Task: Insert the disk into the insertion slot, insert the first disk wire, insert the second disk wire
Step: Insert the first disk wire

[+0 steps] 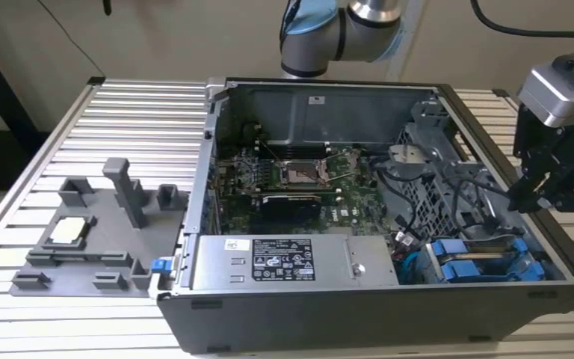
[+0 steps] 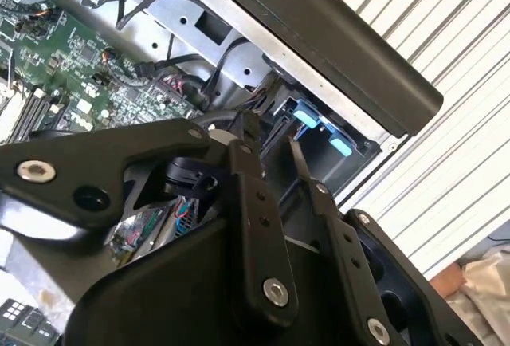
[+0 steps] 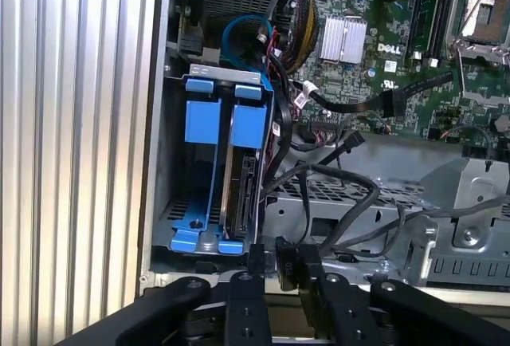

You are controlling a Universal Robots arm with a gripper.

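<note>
The disk (image 3: 239, 194) stands on edge in its blue frame (image 3: 247, 123), seated in the insertion slot (image 3: 177, 202) of the dark drive cage. Beside it sits another blue frame (image 3: 199, 119). In the exterior view both blue units (image 1: 477, 262) sit at the case's near right corner. My gripper (image 3: 280, 257) hovers just outside the case wall by that cage. Its fingers (image 3: 253, 270) are closing on a black plug (image 3: 287, 266) of a disk wire, whose cable runs up into the loose black wires (image 3: 319, 178). The gripper (image 1: 541, 200) hangs over the case's right rim, and its fingers (image 2: 249, 171) point toward the cage.
The open computer case (image 1: 367, 329) lies on a slatted metal table (image 1: 137, 112). Inside are the motherboard (image 1: 297, 176), the power supply (image 1: 287, 262) and a perforated grey cage (image 1: 436, 179). A grey fixture block (image 1: 98, 224) stands at the exterior view's left.
</note>
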